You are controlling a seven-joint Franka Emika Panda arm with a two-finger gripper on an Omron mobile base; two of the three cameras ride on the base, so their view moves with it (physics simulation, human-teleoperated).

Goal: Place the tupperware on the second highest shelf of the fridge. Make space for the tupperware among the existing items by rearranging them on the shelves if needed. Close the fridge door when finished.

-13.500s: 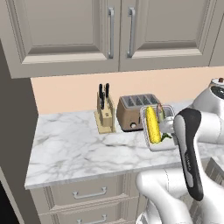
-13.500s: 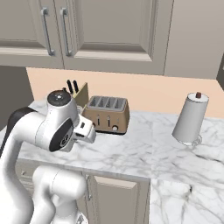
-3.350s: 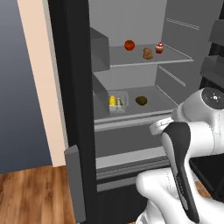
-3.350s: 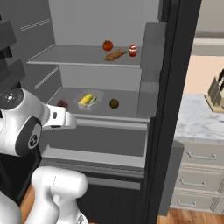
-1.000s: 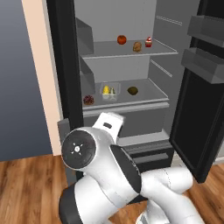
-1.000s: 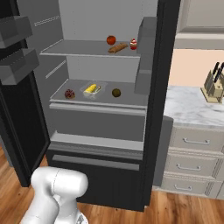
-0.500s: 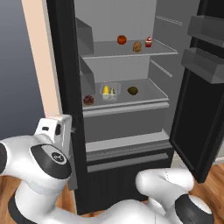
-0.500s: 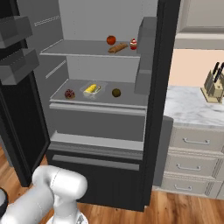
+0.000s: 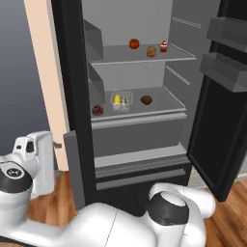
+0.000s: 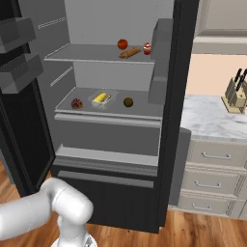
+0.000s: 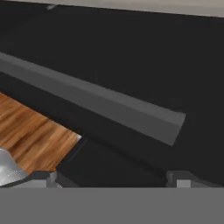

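Note:
The fridge [image 9: 140, 144] stands with both doors open. The tupperware [image 9: 120, 101] [image 10: 102, 99] rests on the second highest shelf [image 9: 140, 118], between a dark red fruit [image 9: 97, 110] and a brownish-green round fruit [image 9: 146, 100]. On the thin shelf above lie a tomato [image 9: 134, 44], a bread roll [image 9: 151, 51] and a cupcake [image 9: 164, 46]. My white hand [image 9: 34, 159] hangs low at the left, outside the left door. My gripper [image 11: 114, 178] is open and empty, facing that door's grey bar handle [image 11: 109, 109].
The left door's edge and handle [image 9: 73, 169] stand just right of my hand. The right door [image 9: 226, 96] with its bins swings out far right. A marble counter with a knife block [image 10: 235, 96] and drawers flanks the fridge. Wood floor [image 11: 30, 135] lies below.
My arm has swung from in front of the fridge down and to the left, ending beside the left door. The foods and the tupperware have stayed put.

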